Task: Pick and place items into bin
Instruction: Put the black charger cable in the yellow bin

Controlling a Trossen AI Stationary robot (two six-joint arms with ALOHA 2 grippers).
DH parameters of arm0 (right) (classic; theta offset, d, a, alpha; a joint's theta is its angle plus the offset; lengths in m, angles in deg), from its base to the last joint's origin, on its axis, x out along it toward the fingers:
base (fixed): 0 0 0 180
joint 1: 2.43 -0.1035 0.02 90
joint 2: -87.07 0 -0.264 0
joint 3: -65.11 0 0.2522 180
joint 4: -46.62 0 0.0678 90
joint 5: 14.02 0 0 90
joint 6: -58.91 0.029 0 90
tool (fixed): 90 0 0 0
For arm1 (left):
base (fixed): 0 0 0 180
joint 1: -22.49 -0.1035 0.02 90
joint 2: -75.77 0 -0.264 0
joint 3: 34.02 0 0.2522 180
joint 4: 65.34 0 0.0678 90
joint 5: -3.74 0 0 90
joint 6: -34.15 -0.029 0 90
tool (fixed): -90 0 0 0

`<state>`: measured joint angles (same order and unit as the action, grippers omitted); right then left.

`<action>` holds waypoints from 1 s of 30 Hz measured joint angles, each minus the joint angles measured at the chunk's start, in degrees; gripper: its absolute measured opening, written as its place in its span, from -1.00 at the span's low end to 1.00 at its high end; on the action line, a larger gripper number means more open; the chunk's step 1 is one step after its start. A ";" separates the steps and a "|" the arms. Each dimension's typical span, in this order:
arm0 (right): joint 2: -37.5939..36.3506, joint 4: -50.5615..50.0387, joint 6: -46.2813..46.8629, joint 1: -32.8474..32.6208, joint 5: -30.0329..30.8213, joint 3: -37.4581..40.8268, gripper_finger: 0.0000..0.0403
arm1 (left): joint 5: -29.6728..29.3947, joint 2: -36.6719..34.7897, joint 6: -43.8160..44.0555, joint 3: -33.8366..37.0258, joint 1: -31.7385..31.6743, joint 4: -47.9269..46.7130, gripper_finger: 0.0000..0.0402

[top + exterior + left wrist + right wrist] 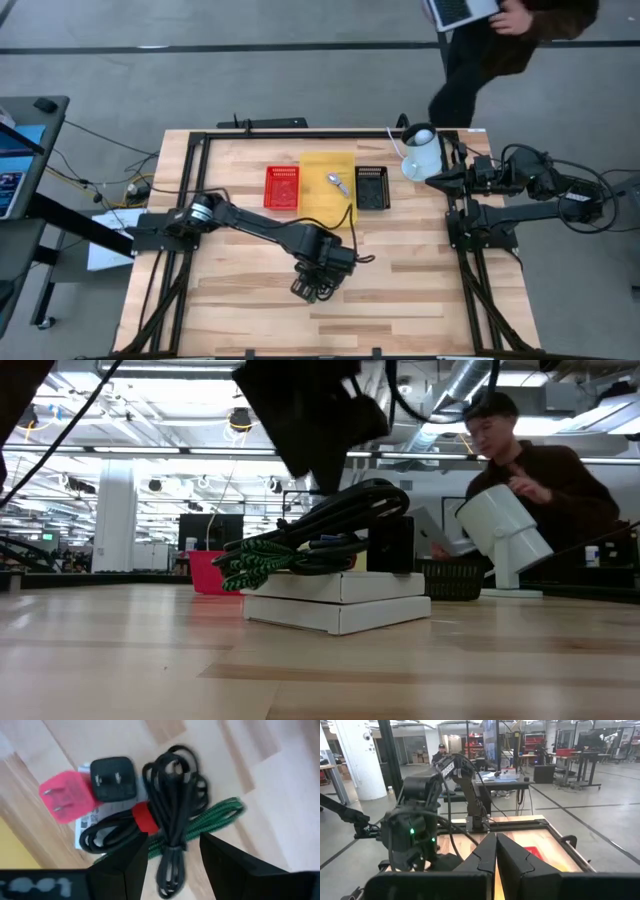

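on yellow tray (318,168), grey item (337,183)

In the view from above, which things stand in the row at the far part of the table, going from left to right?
Red bin → yellow tray with a small silver thing lying on it → black bin → white lamp.

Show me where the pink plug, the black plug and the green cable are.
pink plug (66,798), left wrist view, its flat face.
black plug (113,779), left wrist view, face with prongs.
green cable (220,815), left wrist view, braided bundle.
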<state>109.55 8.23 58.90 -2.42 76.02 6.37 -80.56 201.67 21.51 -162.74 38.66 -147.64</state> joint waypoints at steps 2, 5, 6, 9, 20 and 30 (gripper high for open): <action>0.00 -0.14 0.00 0.02 0.02 -0.01 -0.96 | -0.28 0.59 -0.07 0.00 -0.02 -0.03 -0.16; 0.00 -0.41 0.00 0.02 0.02 0.00 -0.96 | -0.40 0.86 -0.28 0.00 0.00 0.17 -0.16; -0.02 -0.44 0.00 0.01 0.00 -0.01 -0.96 | -0.40 0.85 -0.27 0.00 0.00 0.51 -0.16; 0.00 -0.45 0.00 0.00 0.00 -0.01 -0.96 | -1.05 0.83 -0.17 -0.02 0.00 2.33 -0.16; 0.00 -0.55 0.00 0.00 0.00 -0.01 -0.96 | -1.52 1.78 0.19 -0.04 1.09 3.34 -0.16; 0.00 -0.65 0.00 0.02 0.00 -0.01 -0.96 | -2.01 1.80 1.05 -0.04 1.27 4.07 -0.16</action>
<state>109.55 7.58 58.90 -2.40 76.02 6.35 -82.57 203.47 22.56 -162.78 39.92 -143.57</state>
